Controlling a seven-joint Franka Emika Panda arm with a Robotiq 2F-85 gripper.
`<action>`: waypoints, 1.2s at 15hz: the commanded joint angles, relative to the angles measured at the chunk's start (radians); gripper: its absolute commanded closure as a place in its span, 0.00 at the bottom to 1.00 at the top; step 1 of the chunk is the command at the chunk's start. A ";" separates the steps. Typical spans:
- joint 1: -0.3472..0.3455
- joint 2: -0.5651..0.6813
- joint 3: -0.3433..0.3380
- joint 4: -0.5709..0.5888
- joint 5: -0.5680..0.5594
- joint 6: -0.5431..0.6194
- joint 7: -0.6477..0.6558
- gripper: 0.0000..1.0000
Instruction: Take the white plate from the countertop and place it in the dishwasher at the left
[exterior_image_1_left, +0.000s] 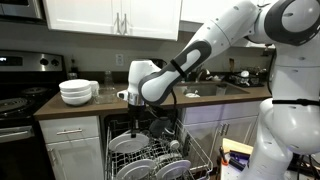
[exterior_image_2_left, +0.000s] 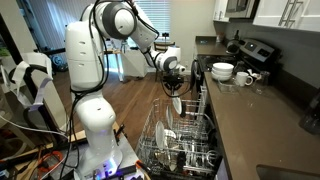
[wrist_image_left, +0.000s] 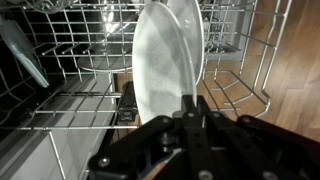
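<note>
My gripper (wrist_image_left: 190, 104) is shut on the rim of a white plate (wrist_image_left: 165, 60) and holds it on edge over the open dishwasher's wire rack (wrist_image_left: 70, 95). In both exterior views the gripper (exterior_image_1_left: 135, 110) (exterior_image_2_left: 173, 88) hangs just above the pulled-out rack (exterior_image_1_left: 195, 158) (exterior_image_2_left: 158, 128). The plate (exterior_image_2_left: 177, 104) hangs below the fingers, with its lower edge down among the rack's tines. In the exterior view from the side the plate is edge-on and hard to make out.
Other white dishes (exterior_image_1_left: 127, 144) stand in the rack. Stacked white bowls (exterior_image_1_left: 76, 92) (exterior_image_2_left: 222, 71) sit on the brown countertop (exterior_image_1_left: 200, 100) beside a stove (exterior_image_1_left: 15, 100). The robot's white base (exterior_image_2_left: 95, 120) stands next to the dishwasher.
</note>
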 joint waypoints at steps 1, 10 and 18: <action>-0.037 0.031 0.023 0.046 0.079 -0.051 -0.075 0.98; -0.057 0.046 0.030 0.050 0.137 -0.135 -0.078 0.98; -0.042 0.068 0.035 0.057 0.081 -0.199 -0.091 0.98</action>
